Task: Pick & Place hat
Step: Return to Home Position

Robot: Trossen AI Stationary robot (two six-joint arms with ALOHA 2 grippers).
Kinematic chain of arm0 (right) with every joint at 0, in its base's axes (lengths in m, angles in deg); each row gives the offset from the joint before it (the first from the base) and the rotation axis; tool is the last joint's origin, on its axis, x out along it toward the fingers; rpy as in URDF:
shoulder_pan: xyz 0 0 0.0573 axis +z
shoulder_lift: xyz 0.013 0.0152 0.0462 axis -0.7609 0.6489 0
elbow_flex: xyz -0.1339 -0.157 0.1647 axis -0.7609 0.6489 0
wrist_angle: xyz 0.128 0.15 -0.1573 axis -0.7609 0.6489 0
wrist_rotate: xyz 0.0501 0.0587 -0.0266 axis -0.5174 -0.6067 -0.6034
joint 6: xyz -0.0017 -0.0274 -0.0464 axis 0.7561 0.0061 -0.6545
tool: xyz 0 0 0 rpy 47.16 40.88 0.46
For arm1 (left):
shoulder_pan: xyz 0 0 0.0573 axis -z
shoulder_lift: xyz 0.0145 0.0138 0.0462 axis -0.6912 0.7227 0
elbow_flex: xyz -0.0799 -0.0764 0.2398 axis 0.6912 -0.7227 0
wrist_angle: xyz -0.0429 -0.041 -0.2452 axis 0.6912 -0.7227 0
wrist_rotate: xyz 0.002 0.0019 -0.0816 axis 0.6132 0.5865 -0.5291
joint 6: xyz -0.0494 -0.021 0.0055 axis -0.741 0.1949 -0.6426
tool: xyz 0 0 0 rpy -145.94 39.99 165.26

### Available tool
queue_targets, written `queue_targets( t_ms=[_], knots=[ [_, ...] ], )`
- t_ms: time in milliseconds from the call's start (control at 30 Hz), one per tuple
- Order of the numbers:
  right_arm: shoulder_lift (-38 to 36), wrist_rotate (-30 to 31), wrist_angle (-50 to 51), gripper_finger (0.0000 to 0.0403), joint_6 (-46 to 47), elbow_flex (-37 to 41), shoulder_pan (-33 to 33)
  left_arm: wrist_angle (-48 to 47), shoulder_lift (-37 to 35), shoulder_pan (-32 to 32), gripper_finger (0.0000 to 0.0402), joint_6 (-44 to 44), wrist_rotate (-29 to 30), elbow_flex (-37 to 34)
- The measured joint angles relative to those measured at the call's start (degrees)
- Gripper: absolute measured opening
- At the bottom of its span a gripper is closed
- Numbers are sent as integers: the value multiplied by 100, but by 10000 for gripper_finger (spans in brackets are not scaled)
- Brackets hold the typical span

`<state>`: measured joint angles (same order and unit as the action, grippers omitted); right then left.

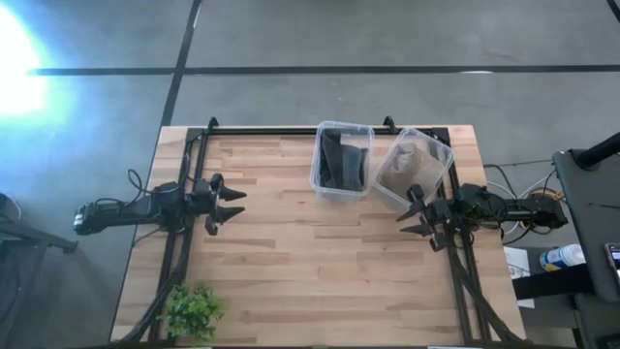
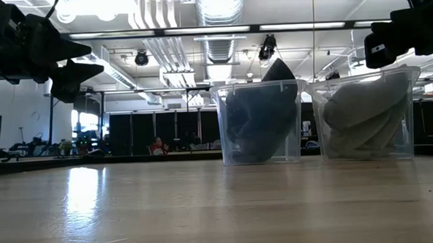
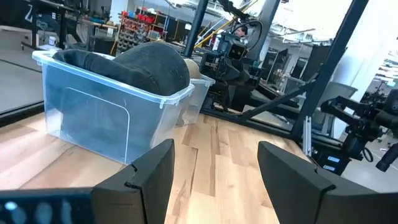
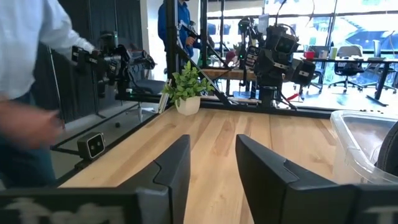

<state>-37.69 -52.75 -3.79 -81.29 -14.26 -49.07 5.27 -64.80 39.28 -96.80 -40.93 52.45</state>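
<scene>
Sorting looks done; I judge I'm at rest. My left pincer (image 1: 236, 205) hangs spread and empty over the table (image 1: 320, 271). My right pincer (image 1: 411, 223) is spread just beside the right bin (image 1: 443, 155). The black caps (image 1: 341, 160) slump in the left bin (image 1: 316, 165), and the brown cap (image 1: 402, 167) lies in the right. Next I need only keep both arms still.
</scene>
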Motion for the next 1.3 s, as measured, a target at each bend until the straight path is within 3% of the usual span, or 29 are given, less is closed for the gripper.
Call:
queue_targets(
  t_ms=[1300],
  knots=[
    [-2, 0, -2, 124, -4, 0, 0, 17, 13, 0, 225, -9, 2, 0]
  ],
)
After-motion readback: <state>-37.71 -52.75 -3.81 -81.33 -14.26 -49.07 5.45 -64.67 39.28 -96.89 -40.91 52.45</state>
